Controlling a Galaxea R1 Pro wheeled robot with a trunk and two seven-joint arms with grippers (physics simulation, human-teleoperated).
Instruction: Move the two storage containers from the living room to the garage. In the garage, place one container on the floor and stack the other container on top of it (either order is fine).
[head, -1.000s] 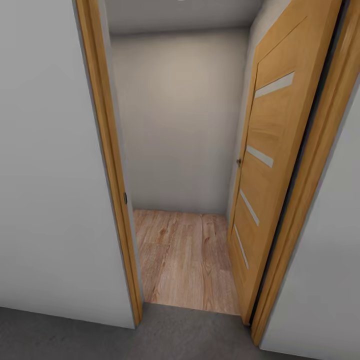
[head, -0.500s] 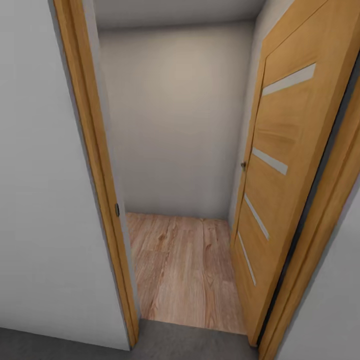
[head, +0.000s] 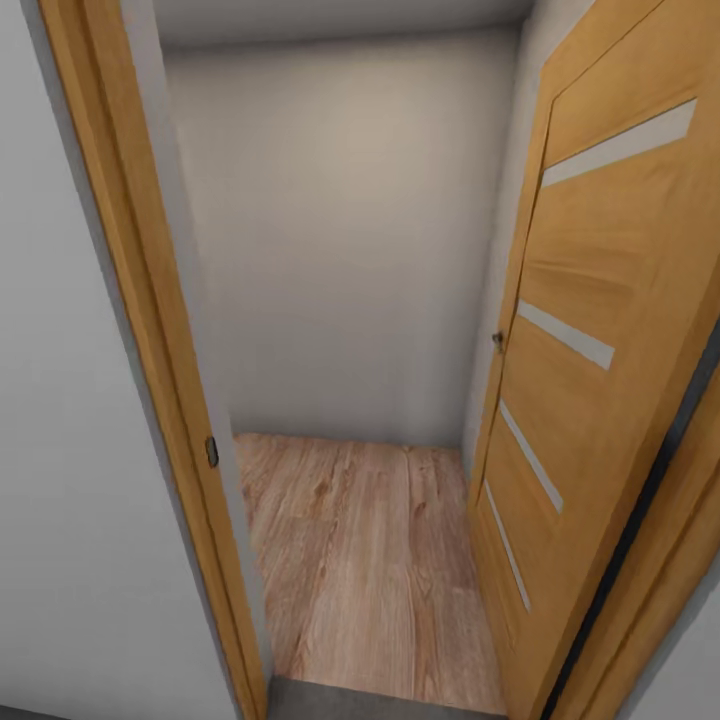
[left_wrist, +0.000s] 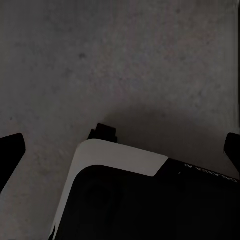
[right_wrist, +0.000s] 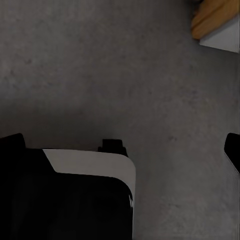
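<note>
While we roll at the open door (head: 600, 340), our wide base could bump its frame (head: 130, 330). Both tools hang wide open, holding nothing, over the grey floor (left_wrist: 100, 60). We see no containers.

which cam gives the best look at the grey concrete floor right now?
Either wrist view: concrete floor spreads wide under the left hand, and likewise in the right wrist view. The head view catches just a sliver at the doorway threshold, below the wood planks.
</note>
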